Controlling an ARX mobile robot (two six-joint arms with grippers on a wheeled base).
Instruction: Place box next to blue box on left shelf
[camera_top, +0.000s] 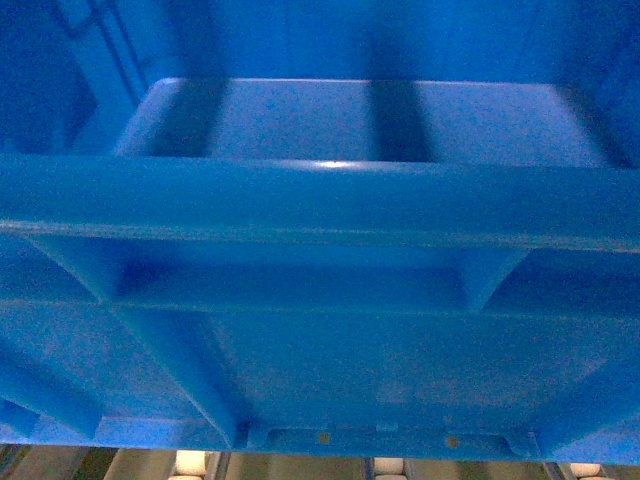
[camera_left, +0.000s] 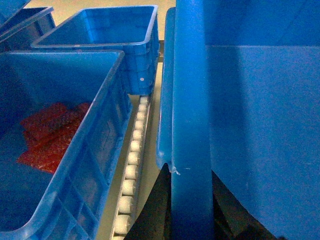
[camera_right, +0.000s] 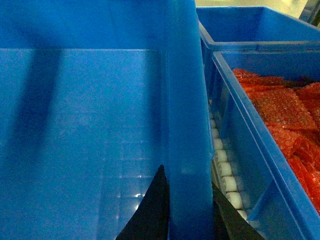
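The box (camera_top: 320, 330), a large bright-blue ribbed crate, fills the head view, its near wall facing me and its empty floor (camera_top: 360, 120) beyond. My left gripper (camera_left: 189, 172) is shut on the box's left rim (camera_left: 187, 100), one black finger (camera_left: 155, 210) on each side. In the same way my right gripper (camera_right: 187, 175) is shut on the right rim (camera_right: 187, 75). The left shelf's white rollers (camera_top: 190, 462) show just under the box. Whether the box rests on them I cannot tell.
A blue crate holding red packets (camera_left: 60, 130) stands left of the box, across a roller rail (camera_left: 131, 160), with an empty blue crate (camera_left: 110, 30) behind it. Another blue crate of red packets (camera_right: 280, 115) stands close on the right, past more rollers (camera_right: 222, 170).
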